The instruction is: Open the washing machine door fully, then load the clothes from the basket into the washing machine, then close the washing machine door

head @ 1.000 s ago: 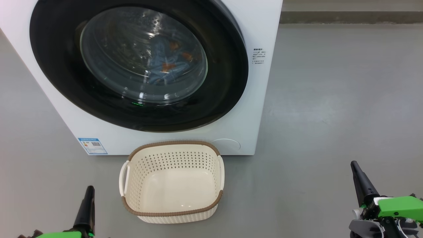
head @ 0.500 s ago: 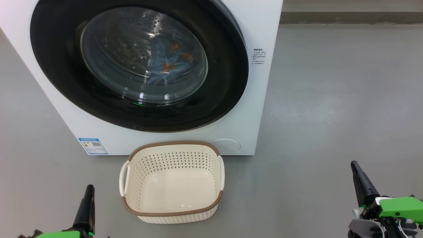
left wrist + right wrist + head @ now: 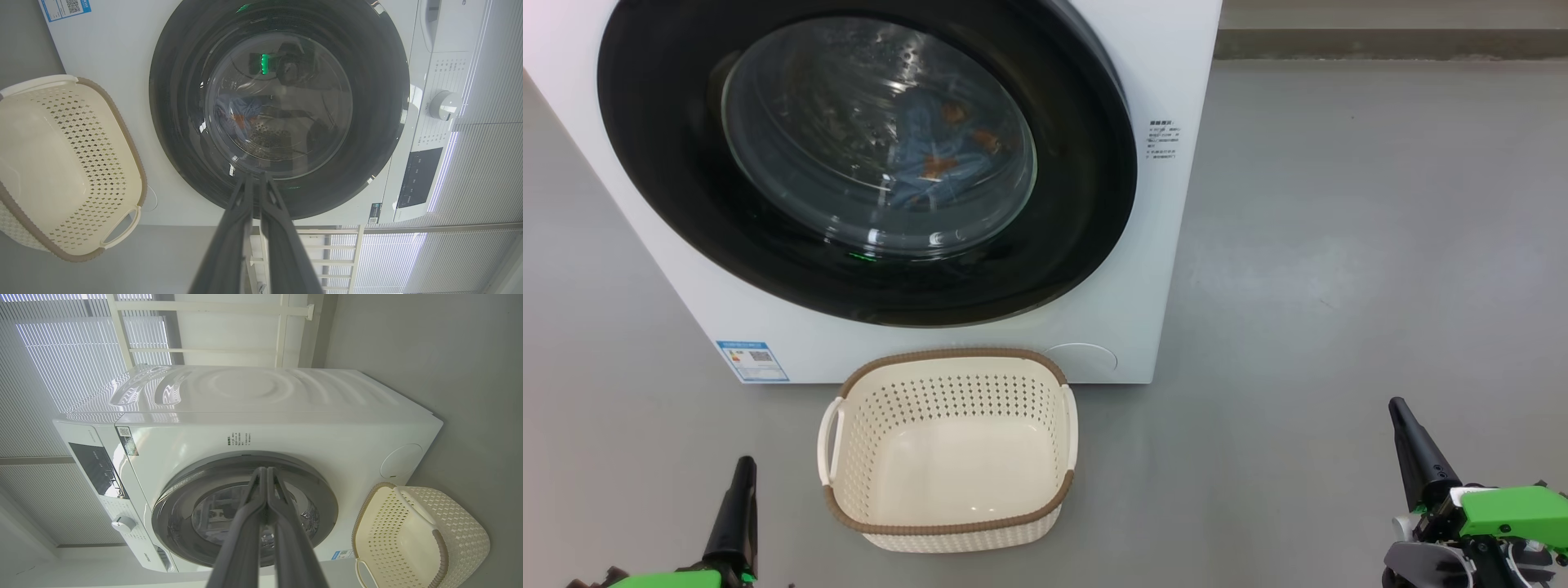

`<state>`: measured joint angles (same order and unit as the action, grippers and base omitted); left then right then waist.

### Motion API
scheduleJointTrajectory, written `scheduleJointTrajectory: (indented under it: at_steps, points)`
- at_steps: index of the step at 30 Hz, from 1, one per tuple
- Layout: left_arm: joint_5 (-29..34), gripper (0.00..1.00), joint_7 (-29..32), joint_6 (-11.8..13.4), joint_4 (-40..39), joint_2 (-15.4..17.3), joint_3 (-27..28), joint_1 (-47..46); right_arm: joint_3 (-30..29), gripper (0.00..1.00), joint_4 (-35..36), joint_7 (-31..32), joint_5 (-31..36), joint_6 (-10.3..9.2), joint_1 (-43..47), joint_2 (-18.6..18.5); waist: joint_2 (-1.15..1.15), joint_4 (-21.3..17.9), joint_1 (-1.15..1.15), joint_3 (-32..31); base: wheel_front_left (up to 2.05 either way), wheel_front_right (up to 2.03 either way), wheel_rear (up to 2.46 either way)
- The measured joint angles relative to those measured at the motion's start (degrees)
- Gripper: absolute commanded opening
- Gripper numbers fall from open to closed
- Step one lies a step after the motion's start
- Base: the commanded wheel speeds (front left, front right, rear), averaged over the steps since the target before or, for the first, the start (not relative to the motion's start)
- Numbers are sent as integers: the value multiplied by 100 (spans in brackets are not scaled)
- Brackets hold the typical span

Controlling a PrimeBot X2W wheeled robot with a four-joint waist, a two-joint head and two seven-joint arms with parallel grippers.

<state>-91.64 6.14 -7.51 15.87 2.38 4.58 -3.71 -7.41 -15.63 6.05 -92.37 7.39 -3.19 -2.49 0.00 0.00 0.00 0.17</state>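
Nothing has moved since a second ago. From my head, the white boxy front-loading washing machine (image 3: 1168,245) has its round, black-rimmed glass door (image 3: 1086,204) shut. The blue bear-print clothes (image 3: 939,155) lie behind that glass, and the cream perforated plastic basket (image 3: 947,357) sits just before the machine. My left gripper (image 3: 743,465) and right gripper (image 3: 1396,406) are clenched, apart from the machine. In both wrist views, my fingers press together and point at the door.

Grey floor (image 3: 1339,245): smooth, matt, faintly mottled with paler patches. Dark skirting strip (image 3: 1388,42) seen along its far edge, pale wall (image 3: 1388,12) above it. White slatted blinds (image 3: 73,355) noted in the right wrist view, brightly backlit. White barred frame (image 3: 282,330) observed beside the blinds, its rails crossed at right angles. Similar blinds and rails recorded in the left wrist view.
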Motion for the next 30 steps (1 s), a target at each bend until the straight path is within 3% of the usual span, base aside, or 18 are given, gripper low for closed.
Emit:
scheduleJointTrajectory:
  at_steps: [30]
  points:
    - [0,0,0,0,-1,-1,1,-1,-9,0,0,1,0,0,0,7,0,0,0,0,0,0,0]
